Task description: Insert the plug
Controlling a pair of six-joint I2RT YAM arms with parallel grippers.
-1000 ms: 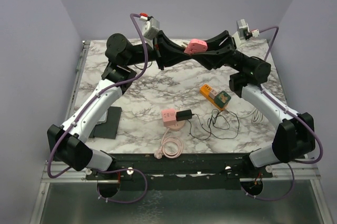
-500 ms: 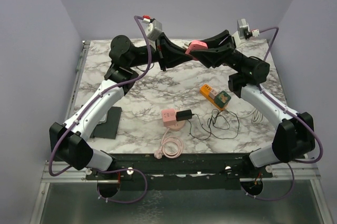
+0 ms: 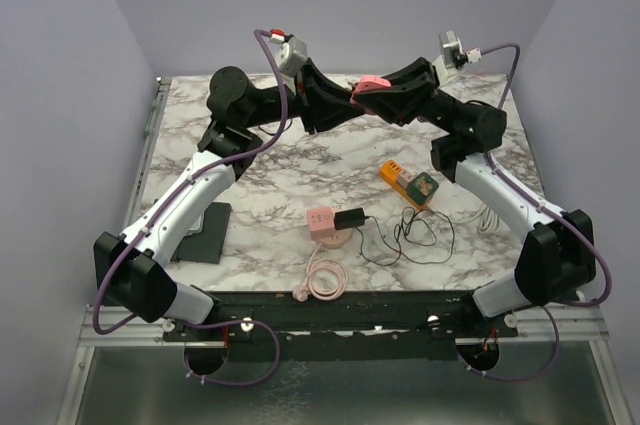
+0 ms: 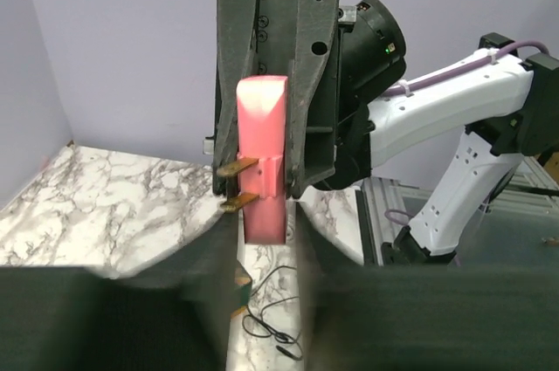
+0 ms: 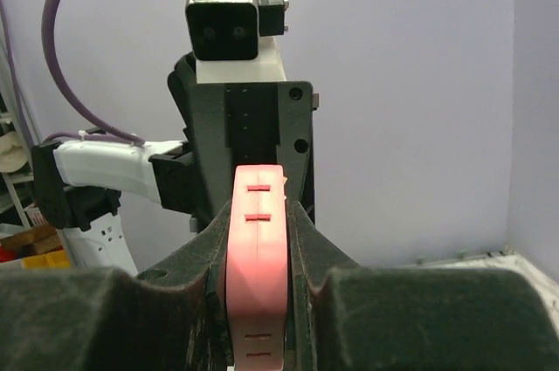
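Observation:
A pink plug adapter (image 3: 372, 81) with two brass prongs (image 4: 236, 183) is held in the air above the far middle of the table. My right gripper (image 3: 368, 95) is shut on it; in the right wrist view (image 5: 258, 240) its fingers press both sides of the adapter (image 5: 257, 275), slotted face toward the camera. My left gripper (image 3: 348, 107) faces it from the other side. In the left wrist view (image 4: 265, 233) its fingers closely flank the adapter's near end (image 4: 262, 161) with small gaps, open.
On the marble table (image 3: 260, 165) lie a pink socket cube (image 3: 320, 220) with a black plug (image 3: 348, 218) and thin black cable (image 3: 420, 240), an orange and green adapter (image 3: 410, 182), a coiled pink cable (image 3: 323, 280), and a black pad (image 3: 205, 233) at the left.
My left gripper has opened slightly at the pink adapter, and its fingers now flank its end. My right gripper has tilted and shifted slightly left with the adapter.

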